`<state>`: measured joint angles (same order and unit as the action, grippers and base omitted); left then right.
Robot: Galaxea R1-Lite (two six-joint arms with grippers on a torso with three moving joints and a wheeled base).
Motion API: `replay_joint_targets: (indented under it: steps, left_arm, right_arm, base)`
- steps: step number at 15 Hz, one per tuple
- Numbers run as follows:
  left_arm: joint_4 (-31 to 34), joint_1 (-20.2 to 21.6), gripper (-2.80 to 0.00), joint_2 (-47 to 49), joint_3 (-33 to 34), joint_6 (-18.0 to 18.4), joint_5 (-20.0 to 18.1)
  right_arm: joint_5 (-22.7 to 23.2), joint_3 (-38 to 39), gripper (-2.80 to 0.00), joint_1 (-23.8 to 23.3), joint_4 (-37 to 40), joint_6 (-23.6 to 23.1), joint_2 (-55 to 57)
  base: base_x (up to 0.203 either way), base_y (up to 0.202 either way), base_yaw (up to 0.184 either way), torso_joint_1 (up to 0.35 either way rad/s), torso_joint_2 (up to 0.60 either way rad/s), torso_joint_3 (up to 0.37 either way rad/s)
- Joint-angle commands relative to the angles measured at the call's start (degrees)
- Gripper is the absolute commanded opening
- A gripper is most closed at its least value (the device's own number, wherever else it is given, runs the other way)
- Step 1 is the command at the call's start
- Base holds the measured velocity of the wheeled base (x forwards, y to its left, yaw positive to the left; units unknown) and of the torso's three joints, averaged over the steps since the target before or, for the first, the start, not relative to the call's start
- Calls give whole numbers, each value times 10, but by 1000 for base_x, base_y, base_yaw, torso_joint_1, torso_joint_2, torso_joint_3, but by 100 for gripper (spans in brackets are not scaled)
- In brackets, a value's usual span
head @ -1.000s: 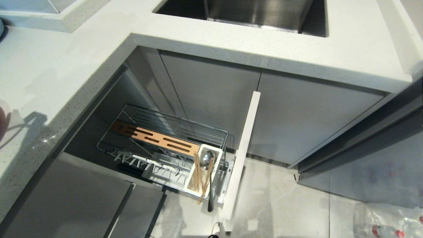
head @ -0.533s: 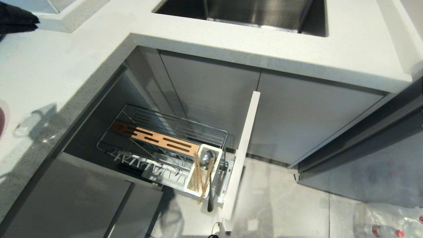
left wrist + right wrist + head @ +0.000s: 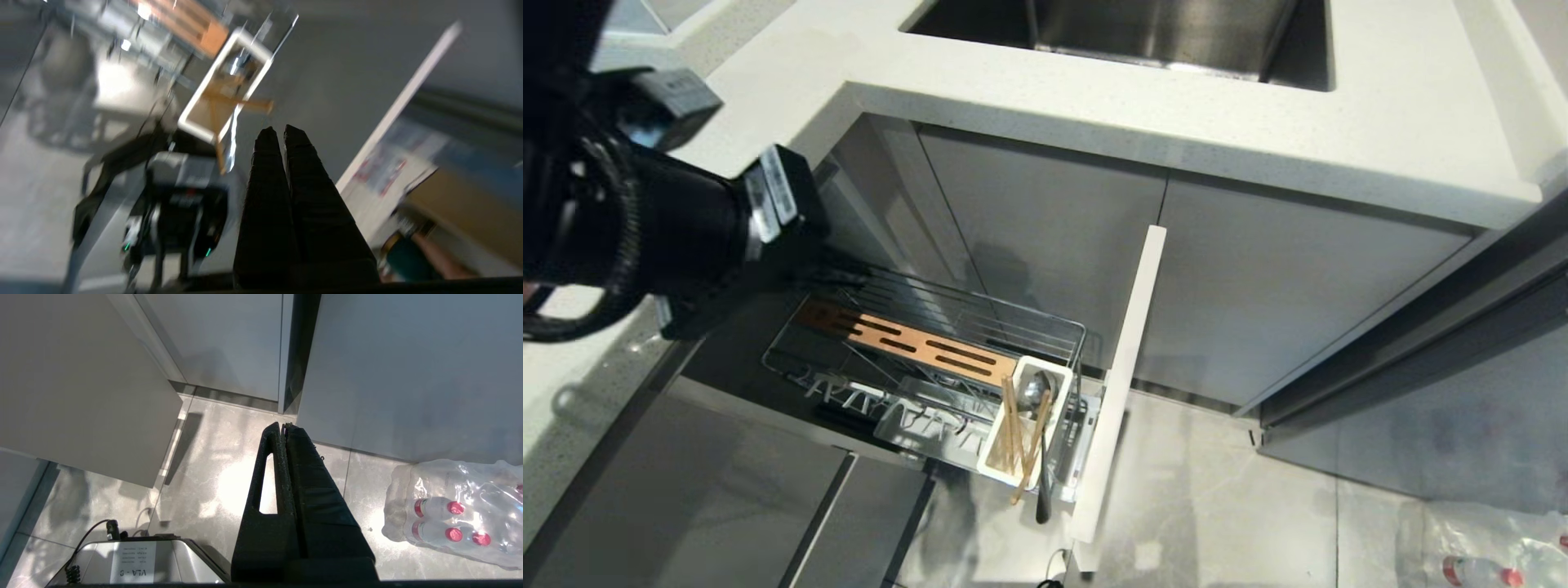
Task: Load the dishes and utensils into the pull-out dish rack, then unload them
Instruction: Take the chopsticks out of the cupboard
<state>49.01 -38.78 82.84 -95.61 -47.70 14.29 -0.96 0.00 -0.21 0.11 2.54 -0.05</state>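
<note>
Cutlery box [image 3: 1027, 416] in dish rack [image 3: 931, 343] holds chopsticks [image 3: 1015, 437], spoon [image 3: 1039, 400].

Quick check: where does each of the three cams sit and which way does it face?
Head: high, looking down at the pull-out dish rack; left arm at its left edge.
Left wrist: behind the shut left hand, facing the rack's cutlery box; shared with head.
Right wrist: behind the shut right hand, facing the floor and bottled water.

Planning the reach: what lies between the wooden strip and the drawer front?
In the head view, the white cutlery box holding chopsticks and spoon.
</note>
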Motion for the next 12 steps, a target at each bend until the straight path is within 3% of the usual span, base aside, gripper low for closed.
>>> replay_joint_targets:
  steps: [1, 4, 6, 10, 12]
  left_arm:
    - [26, -1, -280, 56, -1, -10, -20]
    - [50, 1, -280, 107, 1, -38, -125]
    - [54, 5, -280, 126, 10, -49, -169]
    - [55, 20, -280, 155, 64, -48, -176]
    - [22, 24, -280, 164, 86, -47, -176]
  right_arm:
    - [0, 1, -280, -1, 1, 0, 0]
    - [0, 1, -280, 0, 0, 0, 0]
    - [0, 1, -280, -1, 1, 0, 0]
    - [0, 1, -280, 0, 0, 0, 0]
    - [0, 1, -280, -1, 0, 0, 0]
  base:
    - [0, 0, 0, 0, 0, 0]
    - [0, 0, 0, 0, 0, 0]
    - [0, 0, 0, 0, 0, 0]
    - [0, 0, 0, 0, 0, 0]
    - [0, 0, 0, 0, 0, 0]
